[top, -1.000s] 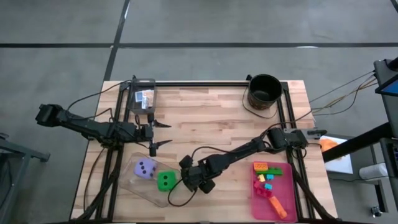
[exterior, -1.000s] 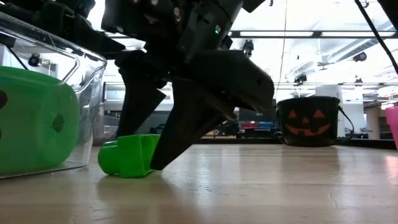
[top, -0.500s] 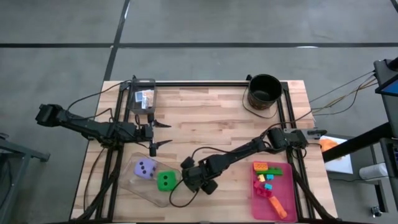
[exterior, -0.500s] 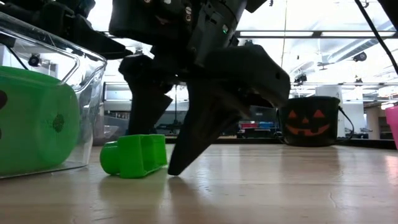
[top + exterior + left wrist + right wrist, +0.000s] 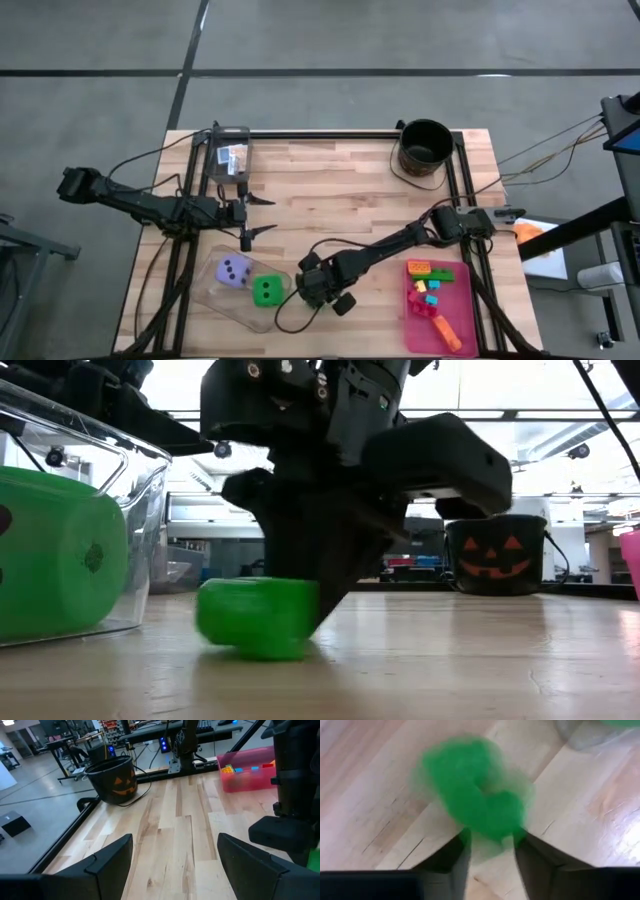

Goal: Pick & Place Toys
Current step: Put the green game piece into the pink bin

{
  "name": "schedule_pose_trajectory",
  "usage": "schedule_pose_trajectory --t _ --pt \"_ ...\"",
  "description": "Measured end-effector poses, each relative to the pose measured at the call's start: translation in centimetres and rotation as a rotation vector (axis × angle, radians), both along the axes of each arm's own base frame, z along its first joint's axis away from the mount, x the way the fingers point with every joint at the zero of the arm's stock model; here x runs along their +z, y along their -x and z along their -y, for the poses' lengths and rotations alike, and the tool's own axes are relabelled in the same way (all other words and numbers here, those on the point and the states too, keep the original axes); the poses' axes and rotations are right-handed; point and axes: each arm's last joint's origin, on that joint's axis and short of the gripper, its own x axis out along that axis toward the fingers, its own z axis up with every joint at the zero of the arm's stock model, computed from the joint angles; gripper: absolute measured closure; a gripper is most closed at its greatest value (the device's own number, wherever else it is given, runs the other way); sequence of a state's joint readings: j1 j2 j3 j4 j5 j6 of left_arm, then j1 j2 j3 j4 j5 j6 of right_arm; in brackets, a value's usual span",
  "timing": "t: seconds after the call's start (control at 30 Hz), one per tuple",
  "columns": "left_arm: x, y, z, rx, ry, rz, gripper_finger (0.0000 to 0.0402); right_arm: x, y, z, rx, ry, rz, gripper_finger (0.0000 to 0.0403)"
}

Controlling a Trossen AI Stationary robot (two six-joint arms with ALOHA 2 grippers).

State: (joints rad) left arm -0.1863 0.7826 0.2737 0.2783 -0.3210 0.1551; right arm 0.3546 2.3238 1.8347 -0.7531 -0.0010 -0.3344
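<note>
At the near edge of the table, just right of the clear tray, the right gripper stands low over the wood with a small green brick at its fingertips. The brick is blurred in both the low and the right wrist views; the wrist view shows its lower end sitting between the two dark fingers, which stand narrow around it, though a firm pinch cannot be confirmed. In the low view the brick rests on or just above the boards.

Beside it, inside the clear tray, lie a green die and a purple die, side by side. The tray's near corner stops just short of the table's front edge. To the right, well apart, the pink tray holds a cluster of small bricks and sits close to the front right corner.

Between the two trays the wood lies bare, and a broad open stretch runs back across the middle of the table.

Farther back on the left, the left gripper hovers with its fingers spread wide, holding nothing. Behind it a small clear box sits at the far left edge; the black bucket stands at the far right corner.
</note>
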Motion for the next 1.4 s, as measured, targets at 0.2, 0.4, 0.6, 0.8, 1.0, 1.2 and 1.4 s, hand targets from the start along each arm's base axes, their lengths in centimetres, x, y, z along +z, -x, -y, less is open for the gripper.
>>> schedule_pose_trajectory --t 0.2,0.4,0.6,0.8,1.0,1.2,1.4 --pt "0.0 0.0 0.0 0.001 0.0 0.0 0.011 -0.1 0.5 0.0 -0.007 0.009 -0.046 0.0372" --pt "0.0 0.0 0.0 0.001 0.0 -0.001 0.011 -0.1 0.8 0.1 -0.054 0.011 -0.083 0.0379" --pt "0.0 0.0 0.0 0.003 0.002 -0.001 0.011 1.6 1.5 0.4 -0.116 0.003 -0.104 0.0385" --pt "0.0 0.0 -0.1 0.005 0.008 0.002 0.011 5.1 2.4 0.4 -0.258 -0.102 -0.089 0.0385" --pt "0.0 0.0 0.0 0.01 0.034 0.009 0.011 6.4 2.6 0.2 -0.445 -0.222 -0.11 0.0369" --pt "0.0 0.0 0.0 0.016 0.058 0.013 0.011 6.5 2.9 -1.6 -0.48 -0.258 -0.102 0.0253" --pt "0.0 0.0 0.0 0.016 0.059 0.014 0.011 7.4 2.5 -2.6 -0.522 -0.31 -0.035 0.0114"
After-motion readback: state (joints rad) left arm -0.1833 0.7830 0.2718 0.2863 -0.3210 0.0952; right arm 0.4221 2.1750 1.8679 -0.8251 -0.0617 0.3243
